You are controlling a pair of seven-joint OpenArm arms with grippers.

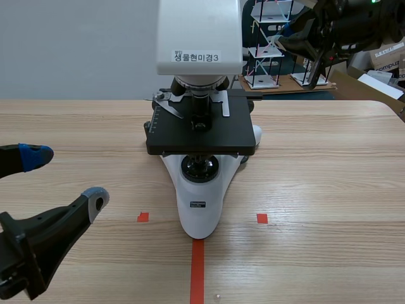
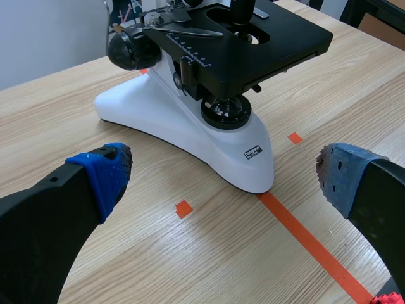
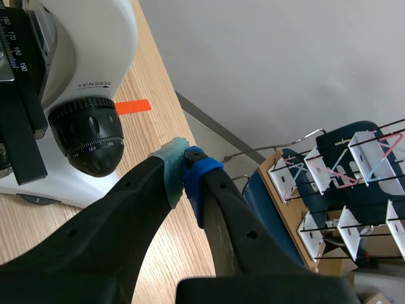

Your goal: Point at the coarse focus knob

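The right gripper [image 3: 185, 172], fingers pressed together, has its tip some way from the microscope's [image 1: 200, 196] big black knob [image 3: 92, 142]. The left gripper [image 1: 64, 178] sits spread wide, low down.

You are looking at a microscope [image 1: 199, 212] showing a white body and black stage [image 1: 201, 133]; its coarse focus knob [image 3: 92, 142] is showing black with white scale marks. The left gripper [image 1: 63, 178] is wearing dotted blue pads [image 2: 104, 174], the right gripper [image 3: 185, 168] one grey-green, one blue. The table [image 1: 329, 190] is showing pale wood grain.
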